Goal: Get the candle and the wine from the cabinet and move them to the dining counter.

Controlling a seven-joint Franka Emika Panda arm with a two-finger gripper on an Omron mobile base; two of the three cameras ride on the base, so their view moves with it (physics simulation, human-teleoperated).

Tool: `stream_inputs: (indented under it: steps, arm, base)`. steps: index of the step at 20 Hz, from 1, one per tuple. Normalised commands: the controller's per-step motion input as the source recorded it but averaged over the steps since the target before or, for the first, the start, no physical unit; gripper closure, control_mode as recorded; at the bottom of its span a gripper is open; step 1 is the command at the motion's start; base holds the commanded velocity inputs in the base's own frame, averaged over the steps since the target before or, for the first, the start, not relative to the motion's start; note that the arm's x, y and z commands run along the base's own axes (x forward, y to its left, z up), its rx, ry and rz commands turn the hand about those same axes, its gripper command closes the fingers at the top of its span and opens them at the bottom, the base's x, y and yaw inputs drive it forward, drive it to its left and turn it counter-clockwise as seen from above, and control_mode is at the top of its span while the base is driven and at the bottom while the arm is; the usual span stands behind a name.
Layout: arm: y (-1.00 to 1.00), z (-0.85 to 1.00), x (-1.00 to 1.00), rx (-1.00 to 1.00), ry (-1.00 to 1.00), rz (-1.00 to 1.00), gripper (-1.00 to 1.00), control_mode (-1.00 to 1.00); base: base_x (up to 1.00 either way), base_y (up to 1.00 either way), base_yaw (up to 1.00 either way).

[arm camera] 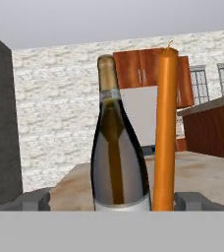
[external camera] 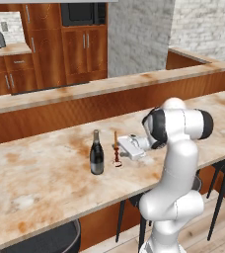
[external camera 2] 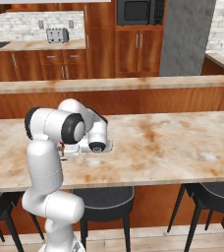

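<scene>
Both items set down on the surface; end effector spread wide beside the candle, holding nothing.

Wine (external camera: 96, 154) upright on the surface (external camera: 45, 178), candle (external camera: 116, 150) upright just at its 3 o'clock, end effector (external camera: 120, 149) low at the candle's 3 o'clock with fingers either side of it in the hand view. Risk of tipping: a finger dragged sideways on retreat likely to catch the thin taper or its small flared base and topple it into the wine. Risk of rolling: knocked bottle able to reach the near edge at 6 o'clock. Safest bet judged a straight pull back toward 3 o'clock, no swing.
</scene>
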Motion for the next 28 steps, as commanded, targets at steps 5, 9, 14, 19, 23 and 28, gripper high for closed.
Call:
stream_inputs:
  steps: [5, 9, 14, 19, 23, 28]
  arm:
    - [-0.04, 0.00, -0.41, -0.09, 0.01, -0.05, -1.00, -1.00]
    - [-0.06, 0.00, -0.20, -0.10, 0.02, -0.04, -1.00, -1.00]
    - [-0.14, 0.00, 0.06, -0.06, 0.09, -0.08, -1.00, -1.00]
    - [-0.14, 0.01, 0.13, -0.05, 0.09, -0.08, -1.00, -1.00]
    - [0.00, 0.02, 0.15, -0.07, 0.02, -0.03, -1.00, -1.00]
    - [0.09, 0.00, 0.20, -0.12, 0.00, -0.01, -1.00, -1.00]
  base:
    - [0.00, 0.00, 0.00]
    - [0.00, 0.00, 0.00]
    - [0.00, 0.00, 0.00]
    - [0.00, 0.00, 0.00]
    - [0.00, 0.00, 0.00]
    - [0.00, 0.00, 0.00]
